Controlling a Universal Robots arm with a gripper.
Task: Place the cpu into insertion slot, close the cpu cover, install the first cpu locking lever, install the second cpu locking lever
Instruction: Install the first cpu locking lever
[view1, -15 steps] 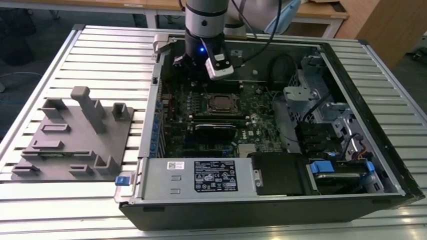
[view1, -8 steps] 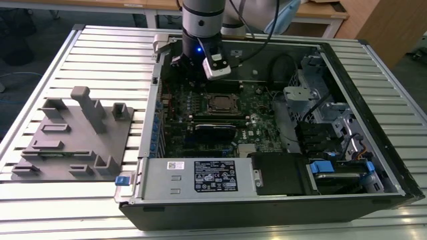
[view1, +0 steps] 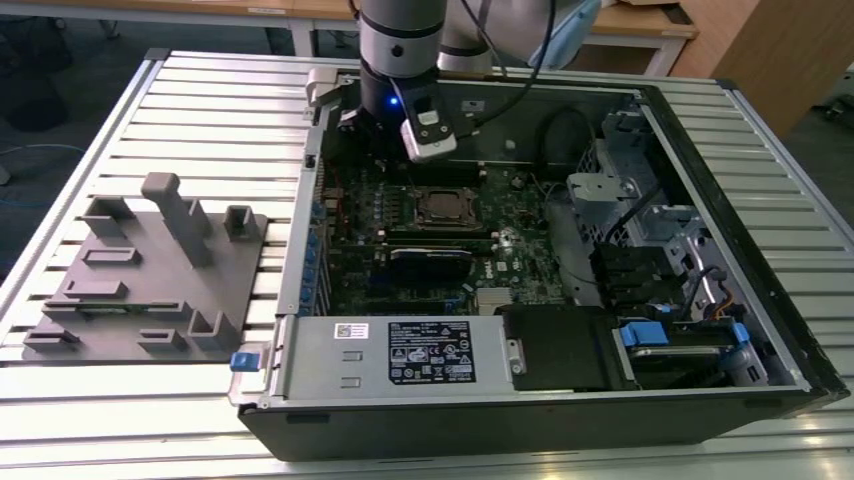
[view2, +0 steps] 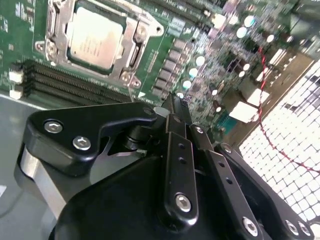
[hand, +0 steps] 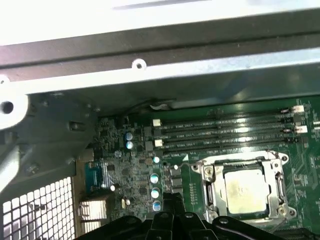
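My gripper (view2: 172, 102) hangs over the board (view2: 15, 30), tips pinched together and empty, near the slot (view2: 125, 76). Beyond it the cpu (view2: 97, 37) lies flat, cover (view2: 134, 47) down around it, beside the memory slots (view2: 65, 80). For lever work, I judge closed tips should press wire only, never the chip.

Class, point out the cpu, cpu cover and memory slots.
cpu (view2: 97, 40): second wrist view, middle of metal top.
cpu cover (view2: 128, 36): second wrist view, side bar.
memory slots (view2: 65, 80): second wrist view, middle.
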